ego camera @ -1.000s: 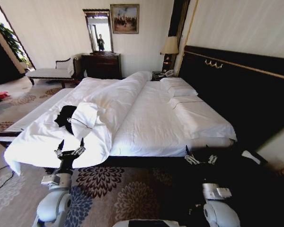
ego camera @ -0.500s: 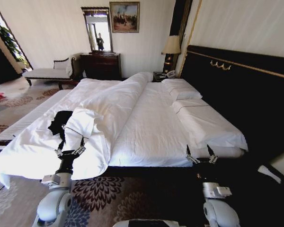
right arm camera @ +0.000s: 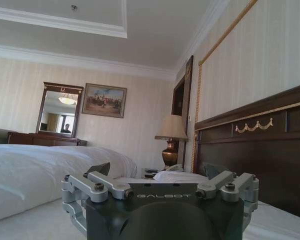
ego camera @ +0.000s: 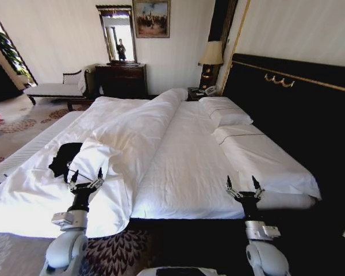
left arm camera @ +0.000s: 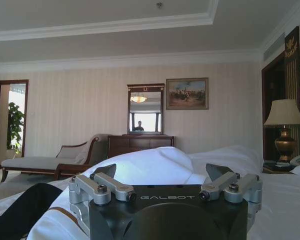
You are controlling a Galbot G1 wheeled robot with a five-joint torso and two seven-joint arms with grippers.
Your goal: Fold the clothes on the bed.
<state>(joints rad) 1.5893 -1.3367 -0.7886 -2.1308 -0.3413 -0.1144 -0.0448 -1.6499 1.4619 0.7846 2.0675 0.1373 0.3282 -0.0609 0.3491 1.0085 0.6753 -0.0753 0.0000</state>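
Black T-shirt [ego camera: 63, 158] lying crumpled at the left of the frame, on the white duvet [ego camera: 138, 123] near the side edge of the bed [ego camera: 190, 167], partly tucked behind a puffed-up fold of that duvet. Also peeking in dark at the lower left of the left wrist view [left arm camera: 20, 212]. Not yet spread flat, not yet folded.

Left hand [ego camera: 84, 185] held up at the lower left of the frame, just in front of the duvet fold, fingers spread wide, holding nothing. Right hand [ego camera: 242, 189] up at the lower right, by the near edge of the mattress, well apart from the shirt, fingers spread too, also empty.

Step in hand, most likely: getting close enough to reach the shirt. Best done by lining up square to the shirt, with the left hand going over the puffy fold, not into it. Good to pinch only the black cloth, not the white cover under it. Then pull the shirt out flat before any folding.
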